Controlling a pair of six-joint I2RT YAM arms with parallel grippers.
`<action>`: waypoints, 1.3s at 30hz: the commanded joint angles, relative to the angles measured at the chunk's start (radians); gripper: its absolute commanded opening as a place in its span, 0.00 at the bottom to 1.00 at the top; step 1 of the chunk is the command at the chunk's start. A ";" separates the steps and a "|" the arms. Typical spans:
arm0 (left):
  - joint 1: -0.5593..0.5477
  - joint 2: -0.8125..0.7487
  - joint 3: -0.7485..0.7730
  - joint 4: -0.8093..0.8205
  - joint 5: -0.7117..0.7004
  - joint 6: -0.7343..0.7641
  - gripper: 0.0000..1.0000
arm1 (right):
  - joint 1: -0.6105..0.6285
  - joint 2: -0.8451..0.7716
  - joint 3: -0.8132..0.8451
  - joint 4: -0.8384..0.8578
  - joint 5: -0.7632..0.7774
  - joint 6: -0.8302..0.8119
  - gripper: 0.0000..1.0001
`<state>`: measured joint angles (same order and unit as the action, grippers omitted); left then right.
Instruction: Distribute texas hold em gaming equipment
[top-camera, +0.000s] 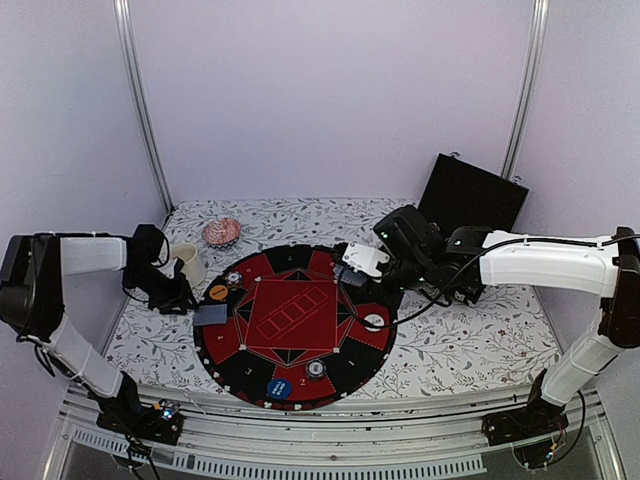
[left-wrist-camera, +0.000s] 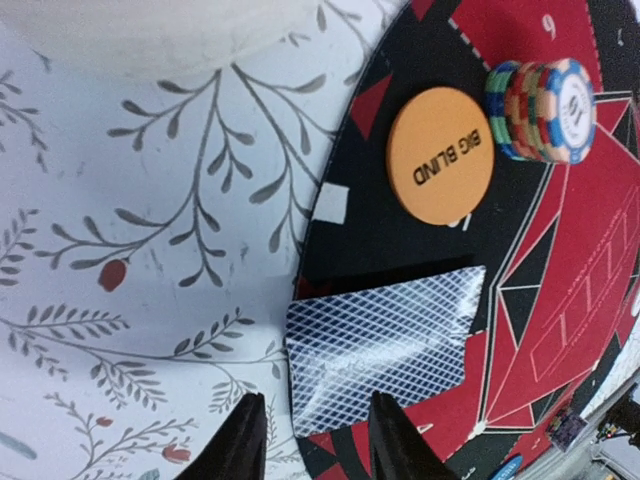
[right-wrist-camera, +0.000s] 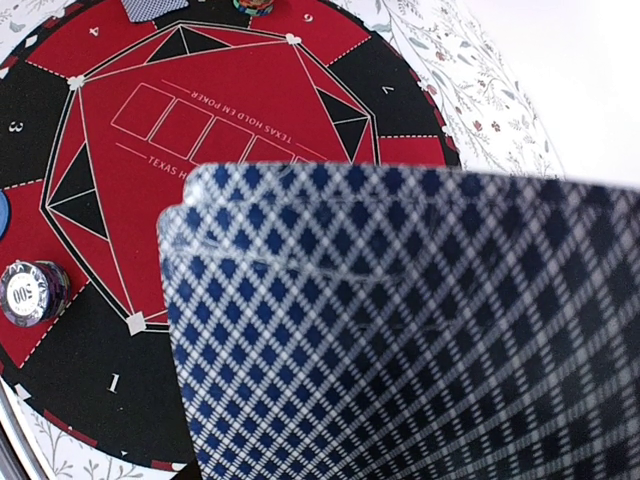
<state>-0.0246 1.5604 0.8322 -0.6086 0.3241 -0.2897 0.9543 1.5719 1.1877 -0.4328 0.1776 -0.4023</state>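
A round red and black poker mat (top-camera: 262, 270) lies mid-table. Two overlapping playing cards (left-wrist-camera: 380, 345), backs up, rest flat across the mat's left edge. My left gripper (left-wrist-camera: 315, 445) stands open just over the cards' near corner, gripping nothing. Beside the cards sit an orange "BIG BLIND" disc (left-wrist-camera: 440, 155) and a stack of striped poker chips (left-wrist-camera: 540, 110). My right gripper (top-camera: 360, 262) is shut on a fanned deck of playing cards (right-wrist-camera: 400, 330) over the mat's far right; the deck hides its fingers. A white disc (top-camera: 373, 321), a blue disc (top-camera: 279, 388) and a second chip stack (top-camera: 316, 369) lie on the mat.
A white cup (top-camera: 188, 262) stands just behind my left gripper, and a pink patterned bowl (top-camera: 221, 231) sits farther back. An open black case (top-camera: 472, 195) leans at the back right. The floral tablecloth (top-camera: 470, 340) covers the table round the mat.
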 joint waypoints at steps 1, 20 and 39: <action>0.011 -0.122 0.047 -0.050 -0.069 -0.021 0.38 | -0.005 -0.027 0.015 -0.014 -0.003 0.003 0.43; -0.660 -0.320 0.054 0.598 0.225 -0.170 0.76 | 0.128 0.067 0.170 0.007 -0.041 -0.043 0.43; -0.729 -0.279 0.001 0.760 0.072 -0.111 0.86 | 0.129 0.179 0.307 -0.112 -0.116 0.062 0.43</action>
<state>-0.7425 1.2541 0.8219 0.0925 0.4175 -0.3935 1.0767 1.7290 1.4578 -0.5198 0.0837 -0.3557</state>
